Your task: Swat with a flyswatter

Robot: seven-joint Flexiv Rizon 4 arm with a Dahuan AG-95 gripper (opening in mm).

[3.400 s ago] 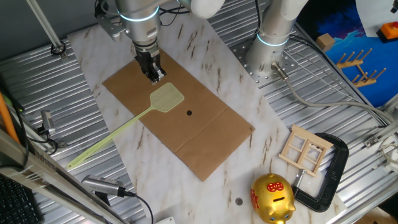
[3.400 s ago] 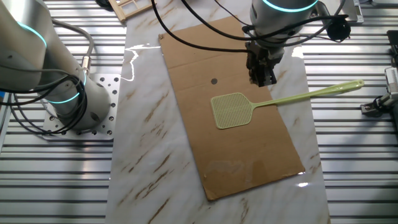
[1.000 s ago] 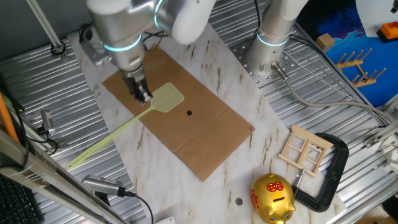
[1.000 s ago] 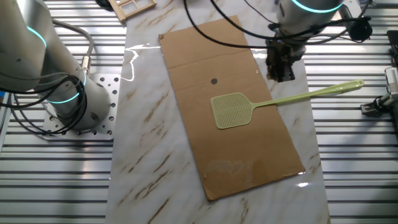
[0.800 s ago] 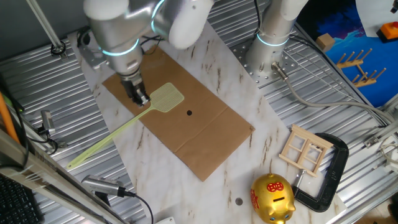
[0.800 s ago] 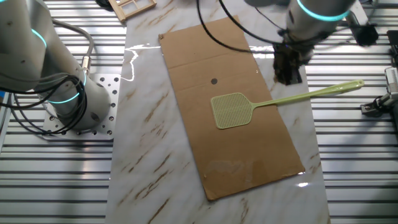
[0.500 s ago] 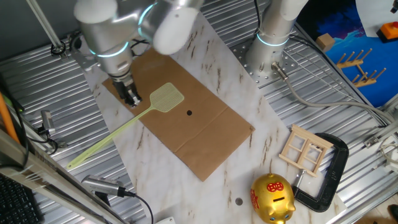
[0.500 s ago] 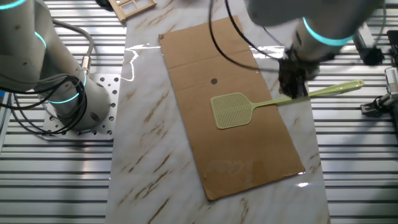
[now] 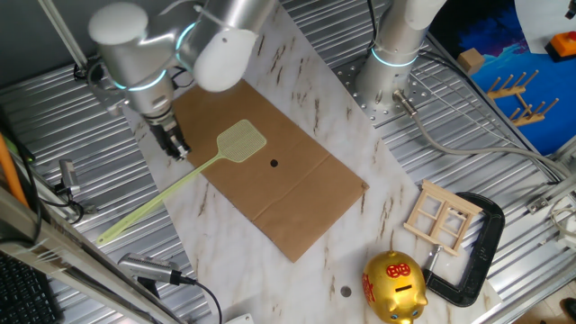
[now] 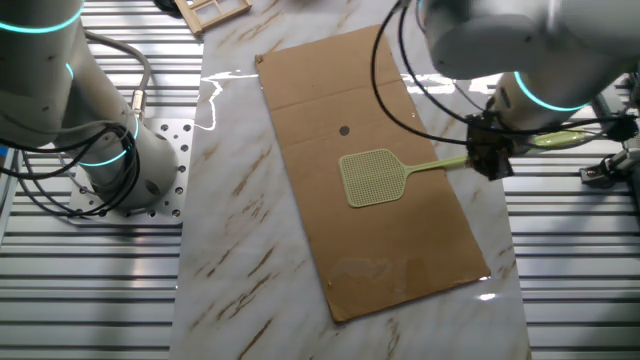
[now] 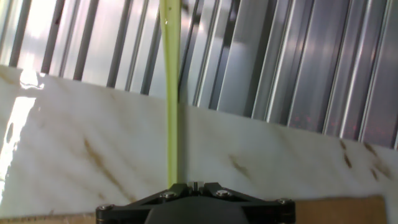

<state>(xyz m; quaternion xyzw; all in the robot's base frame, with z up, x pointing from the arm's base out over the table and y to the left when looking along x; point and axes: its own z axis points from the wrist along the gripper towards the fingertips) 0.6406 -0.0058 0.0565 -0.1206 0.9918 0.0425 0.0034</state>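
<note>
The pale yellow-green flyswatter lies flat, its mesh head on the brown sheet and its long handle running off over the marble board to the ribbed table. It also shows in the other fixed view. My gripper hangs low over the handle just behind the head, at the sheet's edge. In the hand view the handle runs straight up from just left of my gripper, whose jaws stand together with nothing between them. A small black dot sits on the sheet near the head.
A second arm's base stands at the back of the marble board. A gold piggy bank, a small wooden frame and a black clamp lie at the front right. Ribbed metal table surrounds the board.
My gripper has moved from beside the mesh head along the handle toward the sheet's edge and lower. The flyswatter has not moved.
</note>
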